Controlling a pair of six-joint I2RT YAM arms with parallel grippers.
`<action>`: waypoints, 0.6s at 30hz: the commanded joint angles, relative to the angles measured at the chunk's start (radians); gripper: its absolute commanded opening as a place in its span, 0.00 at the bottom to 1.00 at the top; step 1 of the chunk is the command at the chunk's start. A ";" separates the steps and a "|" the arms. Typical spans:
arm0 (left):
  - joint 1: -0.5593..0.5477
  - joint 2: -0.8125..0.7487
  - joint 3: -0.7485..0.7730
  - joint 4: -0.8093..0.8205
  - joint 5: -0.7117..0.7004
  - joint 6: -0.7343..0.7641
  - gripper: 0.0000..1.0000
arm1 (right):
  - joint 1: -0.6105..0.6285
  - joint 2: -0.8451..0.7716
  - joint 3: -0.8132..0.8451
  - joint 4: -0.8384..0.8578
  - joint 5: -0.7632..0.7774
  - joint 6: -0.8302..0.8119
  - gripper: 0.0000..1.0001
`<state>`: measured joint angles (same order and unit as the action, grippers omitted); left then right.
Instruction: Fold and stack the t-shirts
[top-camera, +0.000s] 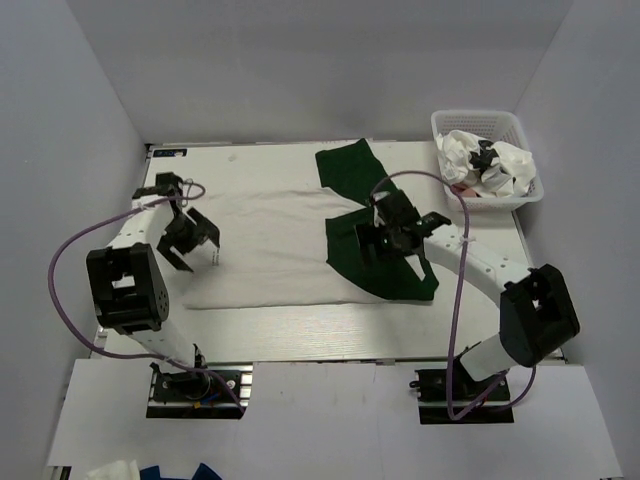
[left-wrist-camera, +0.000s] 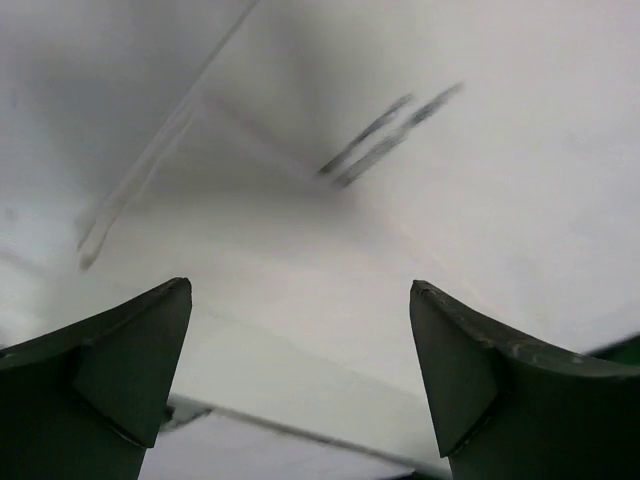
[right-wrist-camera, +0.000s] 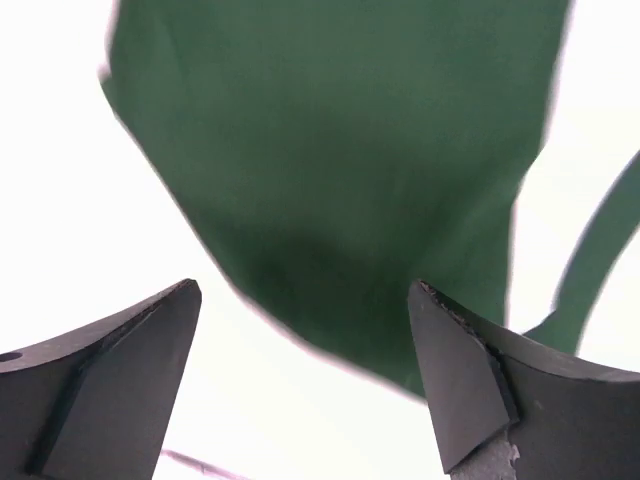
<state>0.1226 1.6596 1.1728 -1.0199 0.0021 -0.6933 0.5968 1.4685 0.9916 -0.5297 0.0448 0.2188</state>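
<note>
A t-shirt is being left unfolded, unstacked, left of the basket; left tool and right tool are being held spread.

One t-shirt lies spread on the table: a pale t-shirt with dark green sleeves. One white lattice basket sits at the far right corner, and its crumpled shirts cannot be counted.
</note>
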 joint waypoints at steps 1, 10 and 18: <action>0.028 0.044 0.207 0.044 -0.008 0.014 1.00 | -0.015 0.065 0.212 0.074 0.151 -0.013 0.90; 0.090 0.569 0.936 -0.099 -0.030 0.023 1.00 | -0.179 0.636 0.934 0.043 0.117 0.010 0.90; 0.091 0.779 1.119 0.039 0.033 0.014 1.00 | -0.273 0.883 1.253 0.209 0.036 -0.030 0.90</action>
<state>0.2176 2.4607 2.2406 -1.0313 0.0055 -0.6777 0.3405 2.3459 2.1765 -0.4347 0.1223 0.2043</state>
